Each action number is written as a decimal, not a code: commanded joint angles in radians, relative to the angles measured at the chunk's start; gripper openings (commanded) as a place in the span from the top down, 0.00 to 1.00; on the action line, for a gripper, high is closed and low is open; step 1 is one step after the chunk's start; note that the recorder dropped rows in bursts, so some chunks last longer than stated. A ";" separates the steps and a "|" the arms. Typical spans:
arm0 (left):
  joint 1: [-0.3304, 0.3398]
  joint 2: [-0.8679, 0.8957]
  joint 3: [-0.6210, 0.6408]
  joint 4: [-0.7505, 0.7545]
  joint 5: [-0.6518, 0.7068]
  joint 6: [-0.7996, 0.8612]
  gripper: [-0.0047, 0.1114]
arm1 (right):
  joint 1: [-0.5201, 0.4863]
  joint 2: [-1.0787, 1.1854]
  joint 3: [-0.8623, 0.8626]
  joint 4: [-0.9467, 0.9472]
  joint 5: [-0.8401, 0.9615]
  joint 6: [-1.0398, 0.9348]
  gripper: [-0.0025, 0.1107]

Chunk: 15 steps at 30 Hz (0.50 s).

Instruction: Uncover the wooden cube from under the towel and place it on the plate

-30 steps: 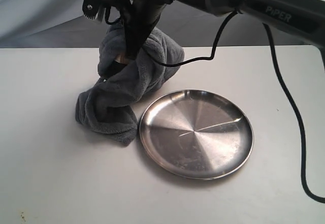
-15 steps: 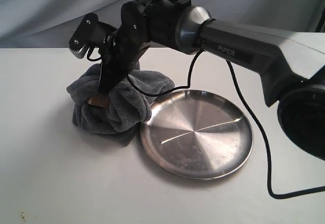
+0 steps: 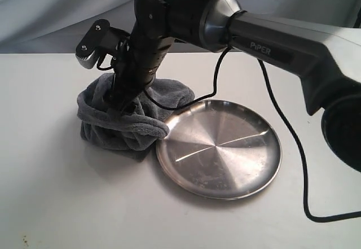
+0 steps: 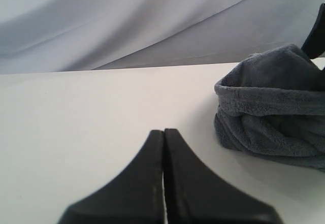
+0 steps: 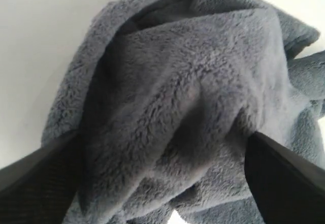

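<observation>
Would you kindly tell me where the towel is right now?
In the exterior view, the towel lies bunched on the table, left of centre, its right fold against the left rim of the plate.

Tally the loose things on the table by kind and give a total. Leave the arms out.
Grey fleece towel: 1
Stainless steel plate: 1
Wooden cube: 0 in view in any camera
Total: 2

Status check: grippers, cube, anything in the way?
Right gripper open, jaws astride the bunched towel. Left gripper shut, empty. Wooden cube not in sight, towel in the way. Plate waits beside the towel.
</observation>
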<state>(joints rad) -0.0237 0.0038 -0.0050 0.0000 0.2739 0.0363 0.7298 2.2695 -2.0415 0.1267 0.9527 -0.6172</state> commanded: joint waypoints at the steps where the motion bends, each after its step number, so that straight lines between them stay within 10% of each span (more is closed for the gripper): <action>1: -0.005 -0.004 0.005 0.000 -0.007 -0.004 0.96 | 0.000 -0.010 0.004 -0.004 0.089 -0.011 0.32; 10: -0.005 -0.004 0.005 0.000 -0.007 -0.001 0.96 | 0.000 0.029 0.004 -0.004 0.070 0.015 0.98; 15: -0.005 -0.004 0.005 0.000 -0.007 -0.004 0.96 | -0.011 -0.103 0.004 -0.040 -0.035 0.013 0.98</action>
<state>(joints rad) -0.0237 0.0038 -0.0050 0.0000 0.2739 0.0363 0.7275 2.2435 -2.0394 0.1001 0.9832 -0.6025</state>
